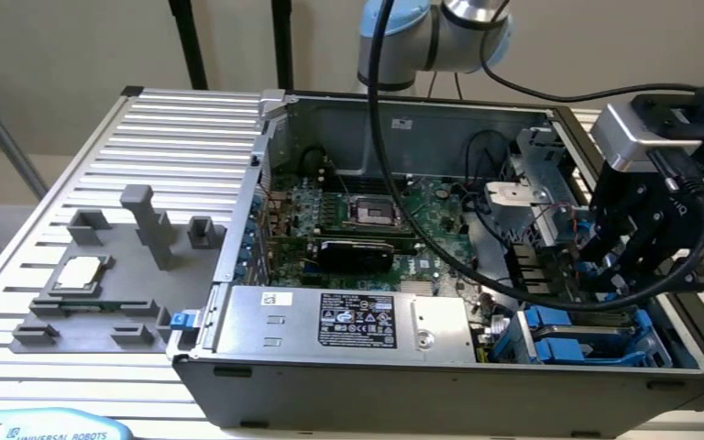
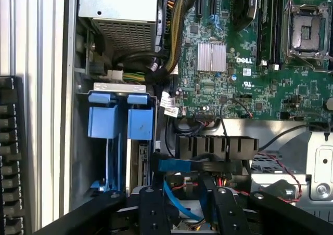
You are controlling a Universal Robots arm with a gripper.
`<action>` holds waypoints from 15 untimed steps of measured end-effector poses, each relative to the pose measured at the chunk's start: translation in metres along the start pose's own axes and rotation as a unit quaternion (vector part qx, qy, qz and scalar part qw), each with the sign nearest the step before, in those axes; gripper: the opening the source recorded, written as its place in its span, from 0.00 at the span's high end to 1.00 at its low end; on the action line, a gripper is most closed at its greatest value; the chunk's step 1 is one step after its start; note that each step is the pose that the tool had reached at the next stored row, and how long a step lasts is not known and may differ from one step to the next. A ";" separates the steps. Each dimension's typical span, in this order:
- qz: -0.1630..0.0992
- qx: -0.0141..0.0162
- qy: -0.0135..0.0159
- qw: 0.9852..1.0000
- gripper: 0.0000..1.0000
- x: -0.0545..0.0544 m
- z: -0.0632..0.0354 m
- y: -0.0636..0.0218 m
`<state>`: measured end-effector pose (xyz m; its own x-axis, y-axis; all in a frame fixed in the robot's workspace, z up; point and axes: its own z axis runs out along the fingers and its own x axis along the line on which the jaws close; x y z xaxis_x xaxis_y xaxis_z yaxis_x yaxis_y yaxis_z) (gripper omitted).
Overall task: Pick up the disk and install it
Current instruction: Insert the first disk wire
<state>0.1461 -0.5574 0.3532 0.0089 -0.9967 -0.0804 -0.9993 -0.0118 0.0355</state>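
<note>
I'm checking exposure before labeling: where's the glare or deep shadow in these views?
Exterior view: soft, even light; the gripper is a dark mass with little detail. Wrist view: the table glares white, the motherboard is well lit.

wall point(image 1: 71, 46): beige | table point(image 1: 181, 119): ribbed metal | posts point(image 1: 186, 41): black, behind table

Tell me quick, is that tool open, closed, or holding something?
Tool: open or closed cannot be told; it hangs over the blue drive bay.
</note>
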 end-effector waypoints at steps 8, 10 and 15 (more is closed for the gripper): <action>0.000 0.000 -0.001 1.000 0.60 0.020 -0.0037 0.0040; 0.000 0.000 -0.002 1.000 0.60 0.025 -0.0042 0.0021; 0.000 0.000 -0.005 1.000 0.60 0.033 -0.0054 -0.0120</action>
<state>0.1586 -0.5903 0.3555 0.0089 -0.9959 -0.0901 -0.9993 -0.0122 0.0358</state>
